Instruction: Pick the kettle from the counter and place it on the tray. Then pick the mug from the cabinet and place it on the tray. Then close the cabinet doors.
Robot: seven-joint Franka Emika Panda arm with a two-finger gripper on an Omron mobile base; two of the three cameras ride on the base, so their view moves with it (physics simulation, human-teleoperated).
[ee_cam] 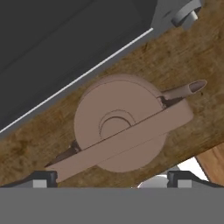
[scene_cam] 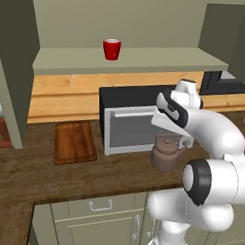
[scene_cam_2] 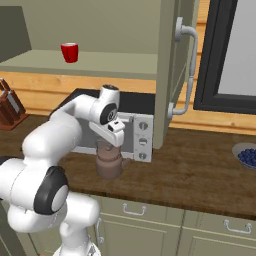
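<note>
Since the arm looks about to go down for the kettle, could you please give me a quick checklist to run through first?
1. Gripper open: ok, jaws stand wide apart.
2. Gripper above the kettle: ok, kettle sits centred under the hand.
3. Jaws straddle the handle: cannot tell; it runs slantwise between the fingertips.
4. Kettle upright on the counter: ok.
5. Tray free to receive it: ok, nothing lies on it.
6. Room beside the microwave: cannot tell, kettle stands close in front.

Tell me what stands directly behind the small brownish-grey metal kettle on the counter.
Behind the small brownish-grey metal kettle stands a black microwave oven with a grey door. The kettle and the robot's arm cover the door's lower right part.
</note>
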